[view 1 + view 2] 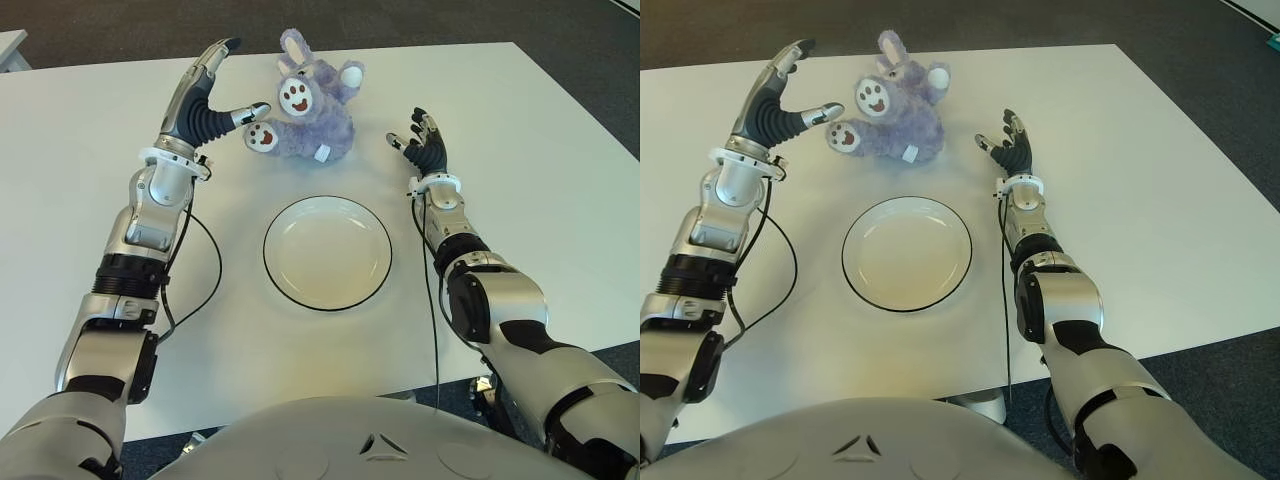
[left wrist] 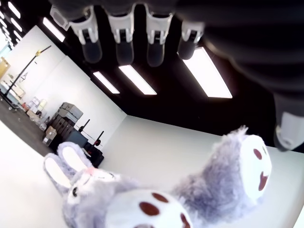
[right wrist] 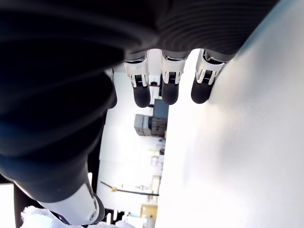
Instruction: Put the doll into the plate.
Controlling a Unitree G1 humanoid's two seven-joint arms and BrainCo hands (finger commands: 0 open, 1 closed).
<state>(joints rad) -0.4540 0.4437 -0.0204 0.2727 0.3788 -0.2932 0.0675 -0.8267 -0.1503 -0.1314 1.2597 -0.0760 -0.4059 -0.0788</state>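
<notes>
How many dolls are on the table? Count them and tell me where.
1. The doll lies on the table beyond the plate, between the open left hand and open right hand.

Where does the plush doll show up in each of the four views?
Left eye: doll upper centre, beyond the plate.
Right eye: upper centre-left, beyond the plate.
Left wrist: fills the lower frame.
Right wrist: only a white scrap in the lower corner, possibly it.
Shared landmark: white table.
</notes>
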